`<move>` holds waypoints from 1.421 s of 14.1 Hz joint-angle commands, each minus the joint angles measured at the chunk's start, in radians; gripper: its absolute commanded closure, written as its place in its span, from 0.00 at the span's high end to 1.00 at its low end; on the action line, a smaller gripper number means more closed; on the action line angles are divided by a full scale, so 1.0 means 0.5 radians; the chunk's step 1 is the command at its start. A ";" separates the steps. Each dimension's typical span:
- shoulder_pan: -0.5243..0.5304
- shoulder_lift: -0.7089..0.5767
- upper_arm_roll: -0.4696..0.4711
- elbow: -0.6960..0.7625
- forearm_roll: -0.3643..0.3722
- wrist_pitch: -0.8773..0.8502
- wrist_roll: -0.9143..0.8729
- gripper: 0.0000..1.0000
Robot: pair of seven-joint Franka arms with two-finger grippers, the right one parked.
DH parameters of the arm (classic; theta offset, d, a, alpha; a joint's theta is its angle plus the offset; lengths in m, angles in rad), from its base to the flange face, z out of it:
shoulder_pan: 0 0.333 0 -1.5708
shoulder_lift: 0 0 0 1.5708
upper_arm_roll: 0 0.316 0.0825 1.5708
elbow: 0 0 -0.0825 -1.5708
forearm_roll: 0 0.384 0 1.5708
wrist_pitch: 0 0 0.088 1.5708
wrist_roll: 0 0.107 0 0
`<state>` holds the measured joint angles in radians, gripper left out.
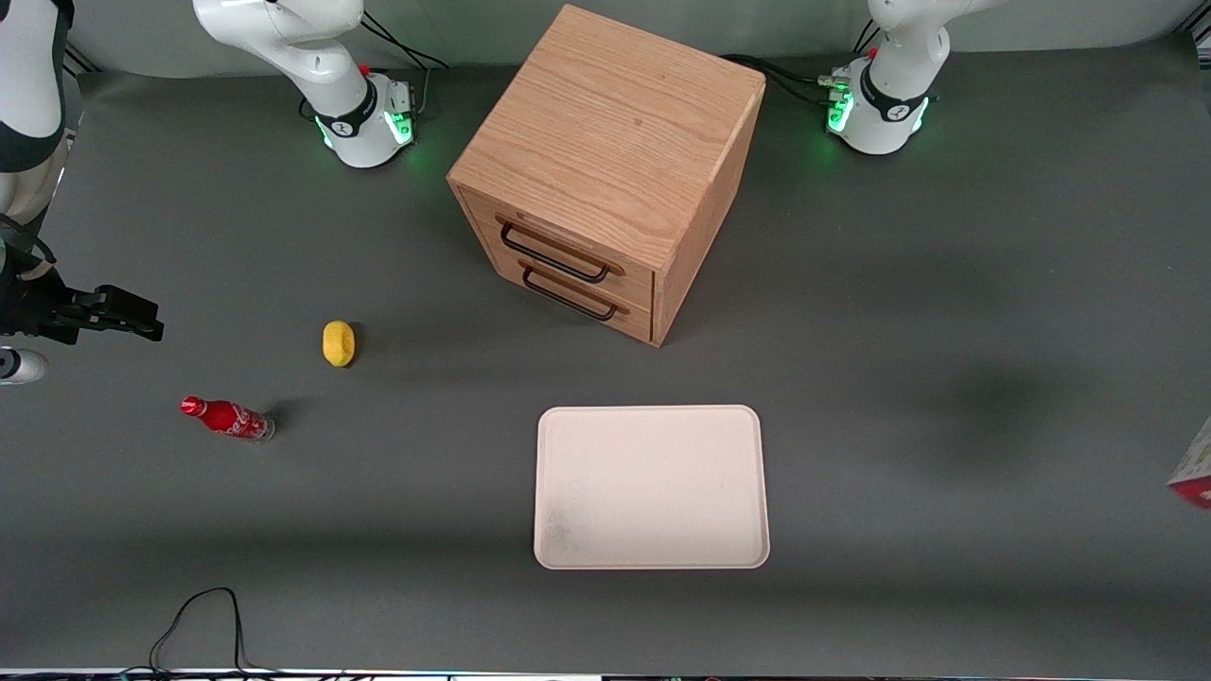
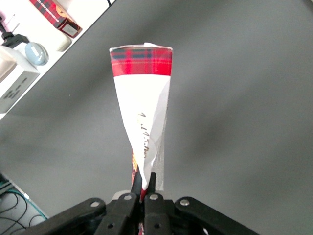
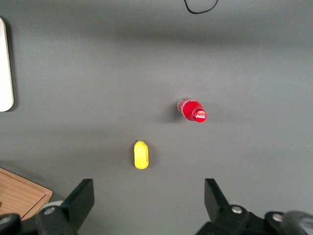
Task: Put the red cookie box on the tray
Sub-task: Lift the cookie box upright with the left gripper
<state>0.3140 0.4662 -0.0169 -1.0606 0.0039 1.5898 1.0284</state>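
My left gripper (image 2: 146,183) is shut on the red cookie box (image 2: 143,112), pinching one thin end. The carton stretches away from the fingers over the grey table, showing its white face and red tartan end. In the front view only a corner of the cookie box (image 1: 1194,473) shows at the picture's edge, toward the working arm's end of the table; the gripper itself is out of that view. The pale cream-pink tray (image 1: 651,487) lies flat in front of the wooden cabinet, nearer the front camera, with nothing on it. A strip of the tray's rim (image 3: 5,63) shows in the right wrist view.
A wooden two-drawer cabinet (image 1: 605,170) stands mid-table, both drawers shut. A yellow lemon-like object (image 1: 339,342) and a small red soda bottle (image 1: 227,418) lie toward the parked arm's end. A black cable (image 1: 203,615) loops at the front edge. Off the table lies another tartan carton (image 2: 56,14).
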 commanded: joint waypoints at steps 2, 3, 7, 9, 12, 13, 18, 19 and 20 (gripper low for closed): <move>0.013 -0.110 -0.012 0.108 -0.026 -0.246 0.005 0.00; 0.013 -0.125 -0.009 0.115 -0.029 -0.274 -0.001 0.00; -0.042 -0.193 -0.021 0.096 -0.088 -0.308 -0.465 0.00; -0.198 -0.227 -0.018 0.084 -0.075 -0.335 -0.773 0.00; -0.473 -0.258 -0.018 0.069 -0.072 -0.412 -1.285 0.00; -0.602 -0.258 -0.018 0.069 -0.039 -0.409 -1.481 0.00; -1.143 -0.233 -0.018 -0.096 0.112 -0.238 -2.427 0.00; -1.219 -0.233 -0.018 -0.140 0.112 -0.198 -2.562 0.00; -1.299 -0.230 -0.018 -0.164 0.118 -0.155 -2.700 0.00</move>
<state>-0.2736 0.3710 -0.0456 -1.0916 0.0421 1.4680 -0.2012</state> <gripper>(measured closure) 0.974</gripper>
